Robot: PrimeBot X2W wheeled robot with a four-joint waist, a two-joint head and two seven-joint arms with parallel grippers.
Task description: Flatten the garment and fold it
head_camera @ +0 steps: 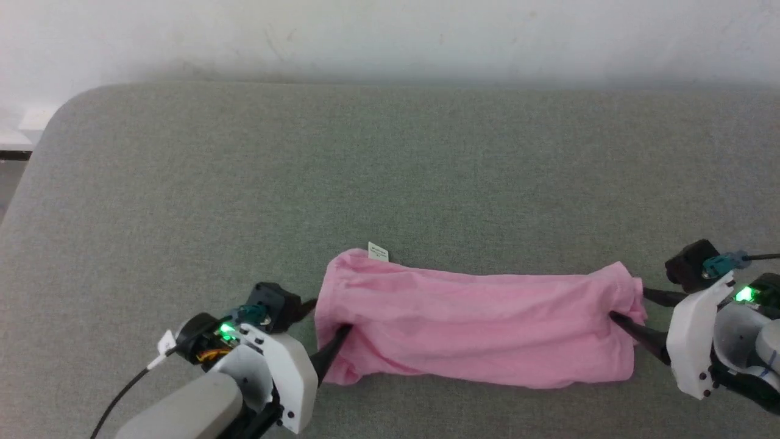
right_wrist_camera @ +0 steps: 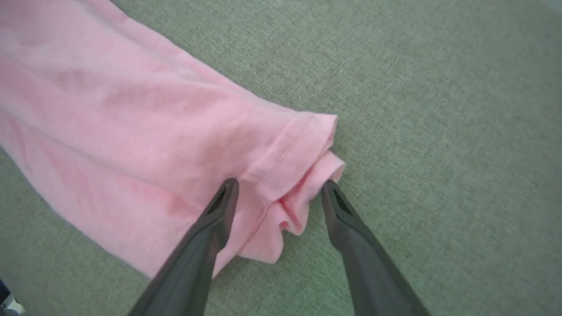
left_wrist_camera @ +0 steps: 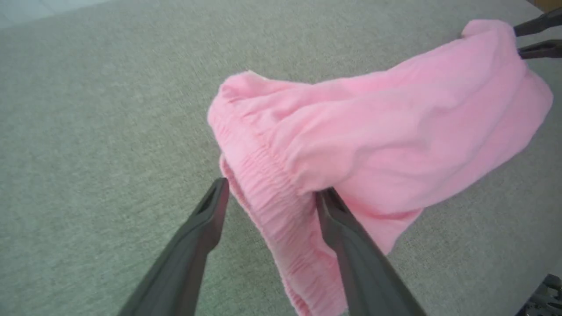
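Light pink soft cloth garment [head_camera: 475, 323] lies on a grey-green fabric surface [head_camera: 390, 152].
Left gripper [left_wrist_camera: 273, 188], spread wide, straddles its elastic band; right gripper [right_wrist_camera: 279, 184], also wide, the bunched hem; small white tag [head_camera: 378, 252] at far edge.

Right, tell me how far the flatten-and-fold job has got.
Done: the garment lies drawn out in a long band on the grey surface. In hand: the left gripper and right gripper are open, fingers straddling its gathered edge and its hemmed end. To do: both ends are bunched and wrinkled, and no tidy fold shows yet.
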